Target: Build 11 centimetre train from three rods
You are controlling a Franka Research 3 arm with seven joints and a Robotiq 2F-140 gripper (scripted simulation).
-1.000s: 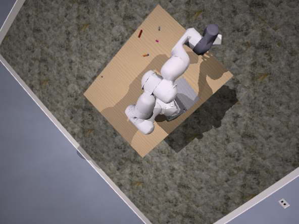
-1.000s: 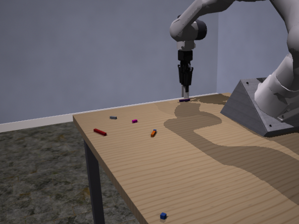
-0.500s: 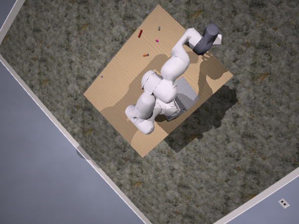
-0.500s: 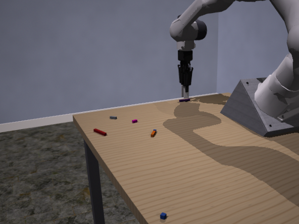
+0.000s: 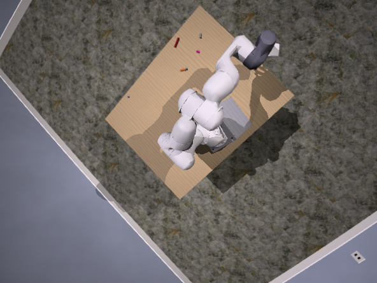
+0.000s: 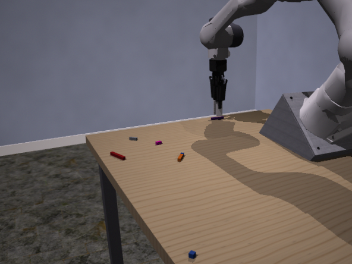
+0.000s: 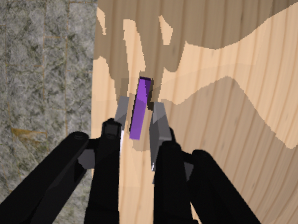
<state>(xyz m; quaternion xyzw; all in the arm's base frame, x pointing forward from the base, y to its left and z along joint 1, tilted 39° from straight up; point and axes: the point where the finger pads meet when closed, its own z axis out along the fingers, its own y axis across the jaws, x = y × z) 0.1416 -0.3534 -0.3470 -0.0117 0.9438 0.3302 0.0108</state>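
A purple rod [image 6: 217, 118] lies flat near the table's far edge; it also shows in the wrist view [image 7: 140, 108]. My gripper [image 6: 219, 112] points straight down just above it. In the wrist view the fingers stand a little apart, one on each side of the rod, with small gaps to it. An orange rod [image 6: 180, 157] lies mid-table with a small blue rod [image 6: 182, 153] at its far end. A red rod [image 6: 118, 155], a grey rod [image 6: 133, 138] and a magenta rod [image 6: 158, 143] lie apart on the left. Another blue rod [image 6: 192, 254] sits near the front edge.
The grey wedge-shaped robot base [image 6: 297, 131] stands at the right. The table's far edge runs just behind the purple rod, with floor [image 7: 40, 63] beyond it. From above, the wrist [image 5: 261, 48] hides the gripper and the purple rod.
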